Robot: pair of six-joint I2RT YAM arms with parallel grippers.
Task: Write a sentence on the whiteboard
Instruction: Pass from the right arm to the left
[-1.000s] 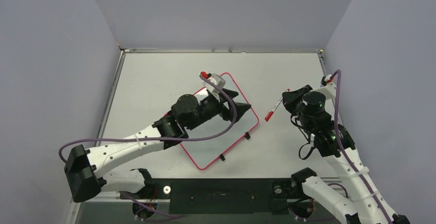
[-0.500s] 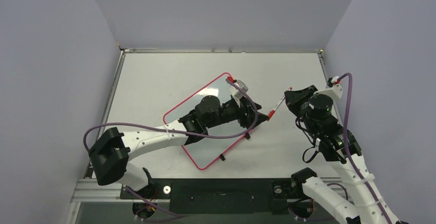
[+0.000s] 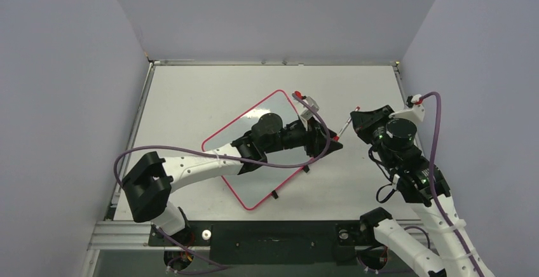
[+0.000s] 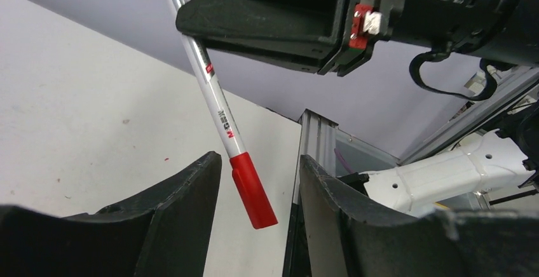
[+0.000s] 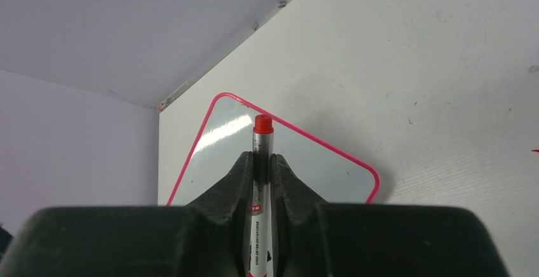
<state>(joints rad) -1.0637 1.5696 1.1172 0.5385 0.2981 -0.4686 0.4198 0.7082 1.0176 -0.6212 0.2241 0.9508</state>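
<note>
The whiteboard lies flat mid-table, white with a red-pink border; no red sentence shows on it. My right gripper is shut on a silver marker with a red cap, held off the table right of the board. In the right wrist view the pads pinch the marker with the whiteboard beyond. My left gripper reaches over the board to the marker's lower end. In the left wrist view it is open, with the red cap hanging between the fingers, touching neither.
Two black clips sit on the board's near-right edge. The left arm and its purple cable lie across the board. Grey walls enclose the table on three sides; a metal rail runs along the table edge.
My left arm has moved a little to the right, from over the board to the marker's capped end. My right gripper has shifted slightly with the marker and kept it at nearly the same slant.
</note>
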